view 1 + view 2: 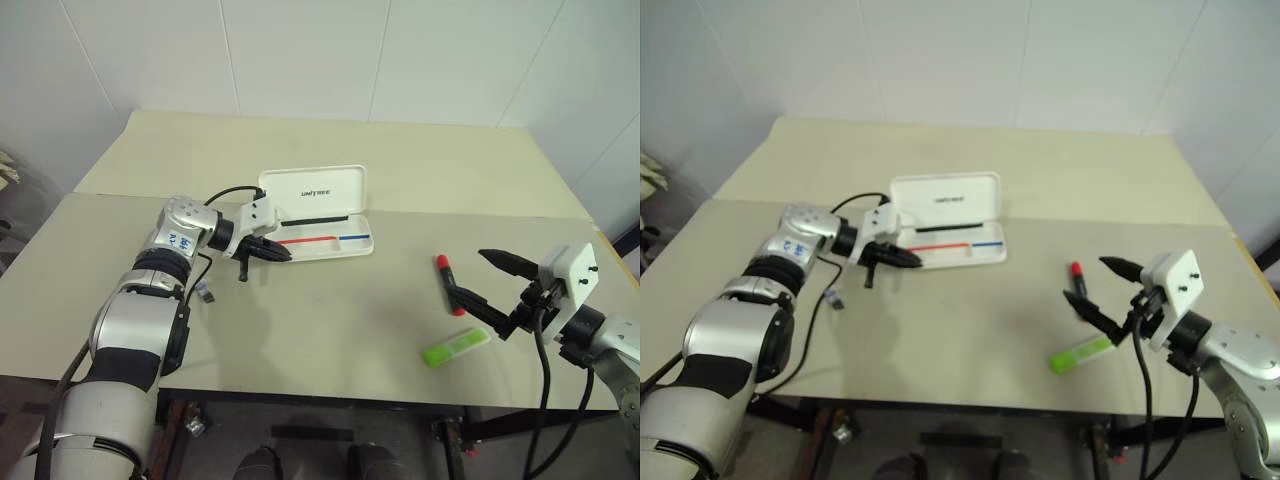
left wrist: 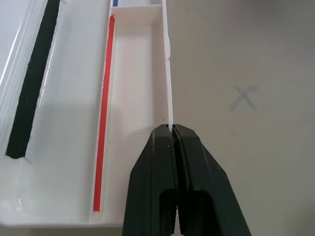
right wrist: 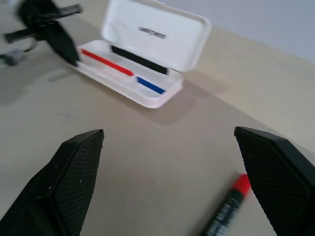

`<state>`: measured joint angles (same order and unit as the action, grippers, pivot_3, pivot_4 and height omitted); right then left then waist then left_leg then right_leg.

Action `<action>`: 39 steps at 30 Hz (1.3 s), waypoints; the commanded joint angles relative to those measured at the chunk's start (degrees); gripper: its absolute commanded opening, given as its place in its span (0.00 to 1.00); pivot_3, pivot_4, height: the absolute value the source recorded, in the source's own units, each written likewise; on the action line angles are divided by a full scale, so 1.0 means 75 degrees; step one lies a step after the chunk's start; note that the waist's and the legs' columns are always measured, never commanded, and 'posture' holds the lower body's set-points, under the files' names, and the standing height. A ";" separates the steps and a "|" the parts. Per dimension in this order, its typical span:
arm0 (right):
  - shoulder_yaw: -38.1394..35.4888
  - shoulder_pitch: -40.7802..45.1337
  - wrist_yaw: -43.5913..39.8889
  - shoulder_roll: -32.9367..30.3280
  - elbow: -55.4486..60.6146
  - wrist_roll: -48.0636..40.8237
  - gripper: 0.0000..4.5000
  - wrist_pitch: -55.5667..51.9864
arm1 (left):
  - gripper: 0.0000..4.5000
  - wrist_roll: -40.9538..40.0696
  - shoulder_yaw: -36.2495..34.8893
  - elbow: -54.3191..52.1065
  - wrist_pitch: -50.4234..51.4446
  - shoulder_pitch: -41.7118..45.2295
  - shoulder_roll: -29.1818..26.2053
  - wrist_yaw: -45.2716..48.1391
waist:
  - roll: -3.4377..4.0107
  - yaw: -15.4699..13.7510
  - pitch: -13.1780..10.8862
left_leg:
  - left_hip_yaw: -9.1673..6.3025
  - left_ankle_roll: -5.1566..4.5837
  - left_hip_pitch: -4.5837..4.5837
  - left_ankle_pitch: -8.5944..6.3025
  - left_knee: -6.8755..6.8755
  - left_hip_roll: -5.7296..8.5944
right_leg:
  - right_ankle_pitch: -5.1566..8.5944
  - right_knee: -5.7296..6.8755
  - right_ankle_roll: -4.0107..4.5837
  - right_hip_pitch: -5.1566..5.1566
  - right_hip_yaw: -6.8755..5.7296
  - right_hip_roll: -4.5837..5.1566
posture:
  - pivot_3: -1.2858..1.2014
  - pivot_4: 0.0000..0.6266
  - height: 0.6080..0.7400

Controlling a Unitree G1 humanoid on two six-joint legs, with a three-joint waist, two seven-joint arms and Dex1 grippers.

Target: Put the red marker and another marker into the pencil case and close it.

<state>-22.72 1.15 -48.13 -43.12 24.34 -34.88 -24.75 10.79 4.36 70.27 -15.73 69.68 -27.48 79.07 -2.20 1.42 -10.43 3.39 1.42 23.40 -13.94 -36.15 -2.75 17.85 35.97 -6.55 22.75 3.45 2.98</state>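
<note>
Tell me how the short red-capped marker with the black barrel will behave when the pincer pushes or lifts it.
The short red-capped marker with the black barrel looks round, so on the flat beige table it would probably roll if nudged sideways. It appears rigid and small, so likely light. Its smooth barrel may slip unless the open right pincer closes squarely across it.

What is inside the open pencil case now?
The pencil case holds no marker: only its red and blue stripe and a black strip at the hinge. The left gripper covers its left end.
</note>
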 commanded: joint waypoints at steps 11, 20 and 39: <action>0.0408 0.0580 -0.2458 -0.1084 -0.0996 -0.0174 1.00 0.0497 | 0.00 -0.1479 0.0099 -0.5873 0.2252 -0.2823 -0.0609 0.0848 | 0.0008 0.0018 -0.0005 | 0.0001 0.0000 -0.0010 0.0000 -0.0024 -0.0009 | 0.0000 0.0034 0.0001 -0.0003 0.0012 0.0000 | 0.52 0.24 1.00; 0.0744 0.0842 -0.2887 -0.1070 -0.1272 0.0037 1.00 0.0730 | 0.00 -0.1620 0.0462 -0.7792 0.3249 -0.3961 -0.0796 0.0207 | 0.0010 0.0017 -0.0006 | -0.0003 0.0000 -0.0022 0.0001 -0.0051 -0.0009 | 0.0003 0.0062 0.0006 -0.0013 0.0016 0.0000 | 0.52 0.24 1.00; 0.0586 0.0619 -0.2638 -0.1019 -0.1146 0.0076 1.00 0.0821 | 0.00 -0.1628 0.1040 -0.7742 0.3101 -0.4161 -0.0781 -0.0251 | 0.0011 0.0015 -0.0007 | -0.0004 -0.0001 -0.0023 0.0001 -0.0052 -0.0008 | 0.0008 0.0062 0.0016 -0.0014 0.0016 0.0004 | 0.52 0.24 1.00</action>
<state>-16.22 5.97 -68.27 -50.56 14.09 -33.94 -19.80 -0.02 12.31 13.58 7.82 37.48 -32.82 77.52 -2.11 1.54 -10.48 3.36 1.41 23.23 -13.93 -36.54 -2.82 17.91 36.43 -6.43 22.64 3.56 3.02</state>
